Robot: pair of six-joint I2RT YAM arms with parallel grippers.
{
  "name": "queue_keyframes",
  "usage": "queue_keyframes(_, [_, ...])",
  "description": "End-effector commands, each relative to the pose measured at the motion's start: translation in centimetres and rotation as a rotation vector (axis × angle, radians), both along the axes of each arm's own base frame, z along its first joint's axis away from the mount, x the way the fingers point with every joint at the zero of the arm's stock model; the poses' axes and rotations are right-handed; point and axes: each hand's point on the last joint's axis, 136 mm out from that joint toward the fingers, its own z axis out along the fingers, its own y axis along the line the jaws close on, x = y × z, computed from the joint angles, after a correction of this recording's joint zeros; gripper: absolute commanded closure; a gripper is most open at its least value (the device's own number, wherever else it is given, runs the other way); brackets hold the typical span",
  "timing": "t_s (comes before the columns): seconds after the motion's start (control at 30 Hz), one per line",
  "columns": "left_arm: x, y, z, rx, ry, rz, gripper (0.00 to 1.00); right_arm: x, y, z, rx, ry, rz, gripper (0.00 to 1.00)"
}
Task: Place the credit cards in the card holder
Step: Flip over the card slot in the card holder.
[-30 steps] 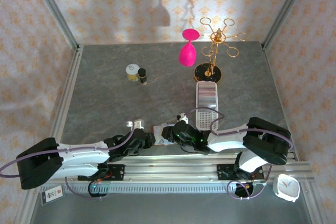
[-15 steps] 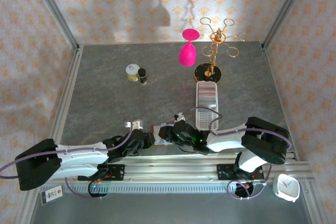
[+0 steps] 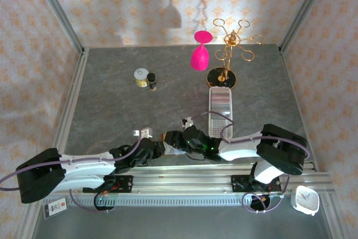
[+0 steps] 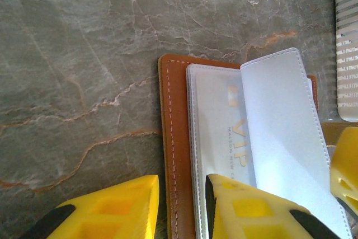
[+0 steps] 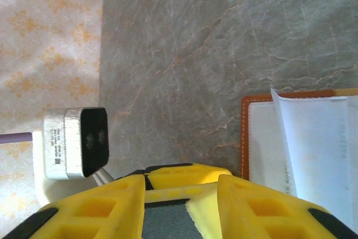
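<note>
The card holder (image 4: 173,110) lies open on the grey table, brown leather outside with pale pockets inside. A pale card (image 4: 221,127) with gold VIP lettering sits in it, half under a raised white flap (image 4: 285,132). My left gripper (image 4: 182,180) is open and straddles the holder's left edge, one finger on the table and the other over the pocket. My right gripper (image 5: 182,178) is open beside the holder (image 5: 244,138), and one of its fingers (image 4: 345,166) is at the flap's right edge. From above, both grippers (image 3: 158,145) (image 3: 176,140) meet at the holder (image 3: 166,136).
A long white perforated tray (image 3: 220,110) lies just behind the right gripper. Farther back are a pink glass (image 3: 200,54), a gold rack (image 3: 226,54), a small jar (image 3: 141,75) and a dark bottle (image 3: 151,80). An aluminium rail (image 3: 196,174) runs along the near edge.
The right gripper has crept slightly left and away from the rail, over the holder, and its jaws have widened a little. The left arm has hardly moved.
</note>
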Motion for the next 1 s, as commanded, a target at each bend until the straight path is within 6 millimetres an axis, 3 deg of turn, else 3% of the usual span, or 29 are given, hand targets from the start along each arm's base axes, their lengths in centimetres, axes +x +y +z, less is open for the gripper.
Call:
queue_keyframes(0.0, [-0.7, 1.5, -1.8, 0.066, 0.03, 0.018, 0.68, 0.5, 0.9, 3.3, 0.067, -0.064, -0.002, 0.6])
queue_keyframes(0.23, [-0.7, 0.6, -2.0, 0.068, 0.041, -0.019, 0.67, 0.8, -0.5, 4.0, 0.053, -0.086, -0.042, 0.58])
queue_keyframes(0.43, [-0.7, 0.5, -2.2, 0.127, 0.054, -0.048, 0.67, 1.4, -2.9, 2.8, -0.077, -0.113, -0.105, 0.57])
queue_keyframes(0.73, [-0.4, -0.2, -1.0, 0.073, 0.025, -0.048, 0.66, 1.9, -6.4, 3.5, -0.162, -0.196, -0.175, 0.55])
queue_keyframes(0.97, [-0.5, -0.8, -0.3, -0.006, 0.012, -0.05, 0.61, 1.4, -7.0, 1.0, -0.257, -0.145, -0.152, 0.53])
